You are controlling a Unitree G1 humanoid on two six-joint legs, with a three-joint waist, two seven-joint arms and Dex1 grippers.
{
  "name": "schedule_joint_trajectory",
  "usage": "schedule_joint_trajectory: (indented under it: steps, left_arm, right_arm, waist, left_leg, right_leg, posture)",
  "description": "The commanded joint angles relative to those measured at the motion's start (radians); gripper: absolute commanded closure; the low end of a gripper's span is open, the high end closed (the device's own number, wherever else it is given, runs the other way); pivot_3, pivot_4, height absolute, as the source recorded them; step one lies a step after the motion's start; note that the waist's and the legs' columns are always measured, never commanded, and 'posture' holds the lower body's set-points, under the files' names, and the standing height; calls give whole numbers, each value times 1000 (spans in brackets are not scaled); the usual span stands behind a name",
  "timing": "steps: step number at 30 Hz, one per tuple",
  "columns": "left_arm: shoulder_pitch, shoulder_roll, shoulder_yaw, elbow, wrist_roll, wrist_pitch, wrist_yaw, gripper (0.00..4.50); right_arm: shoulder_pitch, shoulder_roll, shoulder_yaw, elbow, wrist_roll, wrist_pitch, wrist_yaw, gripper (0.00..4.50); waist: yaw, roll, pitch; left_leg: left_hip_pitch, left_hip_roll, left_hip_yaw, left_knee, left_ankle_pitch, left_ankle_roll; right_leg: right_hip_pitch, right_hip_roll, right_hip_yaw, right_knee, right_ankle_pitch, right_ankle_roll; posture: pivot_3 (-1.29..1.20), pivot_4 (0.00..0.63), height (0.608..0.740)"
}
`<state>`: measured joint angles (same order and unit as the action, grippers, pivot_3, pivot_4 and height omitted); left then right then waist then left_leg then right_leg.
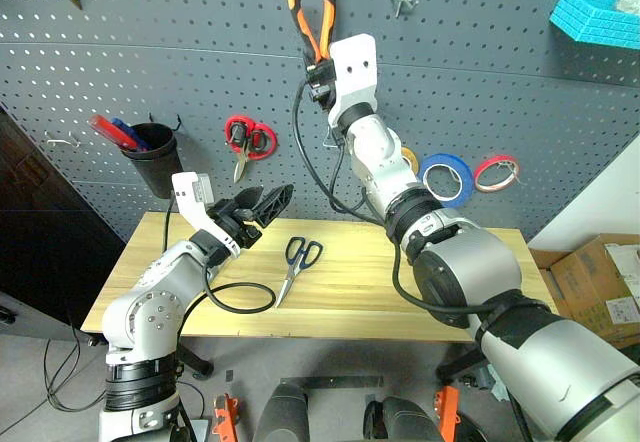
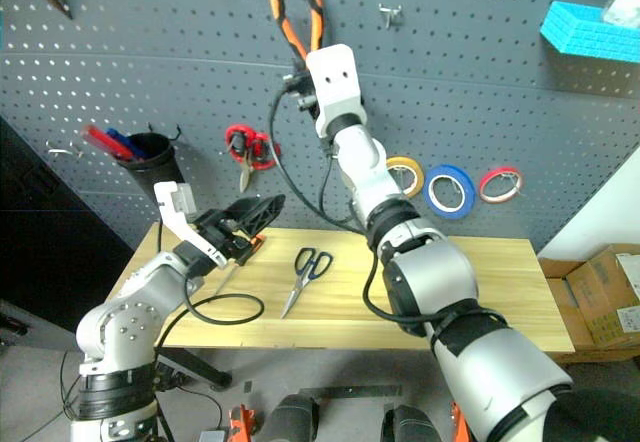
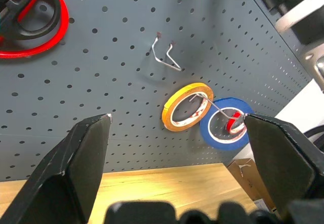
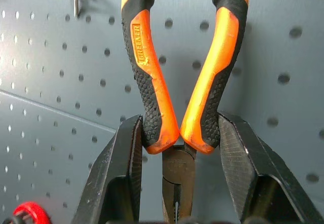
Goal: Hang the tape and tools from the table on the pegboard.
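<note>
The pliers (image 1: 311, 14) with orange-and-black handles are up against the pegboard (image 1: 520, 102), handles spread upward, with the right gripper (image 4: 177, 148) closed around them just above the pivot, its two black fingers (image 4: 119, 178) pressing on the outer sides of the grips. Lower on the board the blue tape (image 1: 446, 179) hangs on a hook between a yellow roll (image 3: 187, 107) and a smaller red roll (image 1: 496, 172); the wrist view shows a bare wire hook (image 3: 164, 56) just above and to one side of the yellow one. Red-handled scissors (image 1: 247, 142) hang further left, next to a black cup (image 1: 152, 157) holding red and blue items. On the pale wooden table (image 1: 480, 322) below, the dark-blue-handled scissors (image 1: 298, 262) lie flat near the middle, blades pointing toward the near edge, with a loop of black cable (image 1: 240, 297) beside them. The left gripper (image 1: 268, 205) hovers over the table's left part, fingers spread wide and empty. A turquoise tray (image 1: 590, 17) sits high on the board at right, cardboard boxes (image 1: 600, 282) stand on the floor past the table's right end, and the floor is grey.
</note>
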<state>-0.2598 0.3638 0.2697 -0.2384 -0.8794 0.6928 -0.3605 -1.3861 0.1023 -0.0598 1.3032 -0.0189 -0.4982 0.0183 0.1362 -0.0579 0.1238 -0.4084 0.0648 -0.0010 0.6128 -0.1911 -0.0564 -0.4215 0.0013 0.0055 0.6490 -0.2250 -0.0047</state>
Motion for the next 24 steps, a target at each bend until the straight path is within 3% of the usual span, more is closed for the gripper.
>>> schedule_joint_trajectory:
  steps: [1, 13, 24]
  left_arm:
    - [14, -2, 7, -63, -21, 9, 7, 0]
    - [60, 33, 48, -144, -96, 87, 49, 0]
    - [65, 53, 80, -187, -184, 140, 127, 0]
  right_arm:
    - [22, -12, -12, -10, -15, -42, -43, 2743]
    - [52, -28, -15, -9, -37, -52, -87, 2743]
    - [3, -27, -51, -30, -4, -45, -78, 2743]
  waist:
    - [0, 0, 0]
    - [1, 6, 5]
    - [-1, 20, 59]
  left_leg:
    - [0, 0, 0, 0, 0, 0]
    - [0, 0, -1, 0, 0, 0]
    - [0, 0, -2, 0, 0, 1]
  right_leg:
    - [0, 0, 0, 0, 0, 0]
    - [0, 0, -1, 0, -1, 1]
    - [0, 0, 0, 0, -4, 2]
  posture:
    - [391, 54, 740]
    - [403, 114, 740]
    - [401, 212, 740]
